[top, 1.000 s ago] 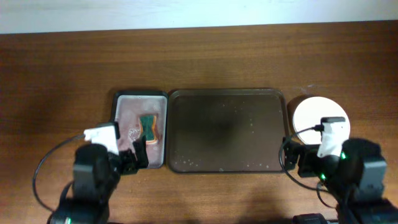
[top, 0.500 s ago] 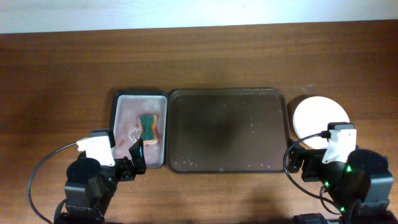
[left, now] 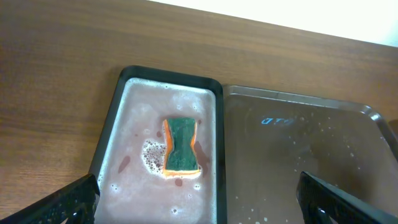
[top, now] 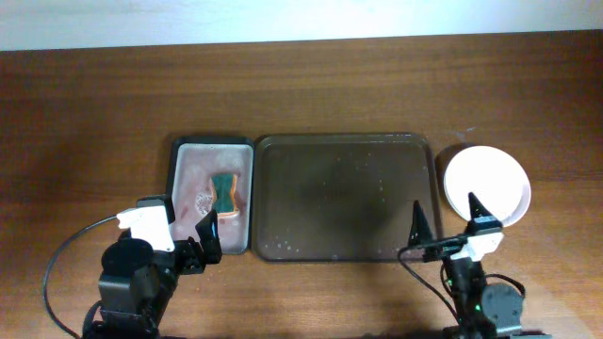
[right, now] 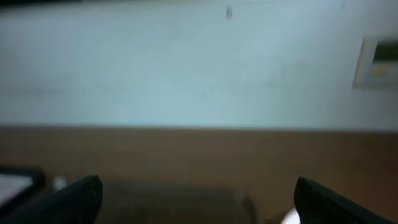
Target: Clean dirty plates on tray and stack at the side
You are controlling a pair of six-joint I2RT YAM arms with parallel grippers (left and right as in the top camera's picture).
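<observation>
We see a tabletop (top: 94,104) of brown wood grain; the large tray (top: 339,198) is dark brown, flecked with pale droplets; the smaller tray (top: 175,188) has a black rim and a pinkish, foamy lining; its sponge (top: 223,191) is green edged with orange; the plates (top: 487,184) show whitish from above; the left fingers (top: 209,235) and right fingers (top: 417,224) are black.

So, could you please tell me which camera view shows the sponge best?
The left wrist view: the sponge lies close and sharp in the small tray's suds, green top over orange. Overhead shows it small; the right wrist view misses it.
</observation>
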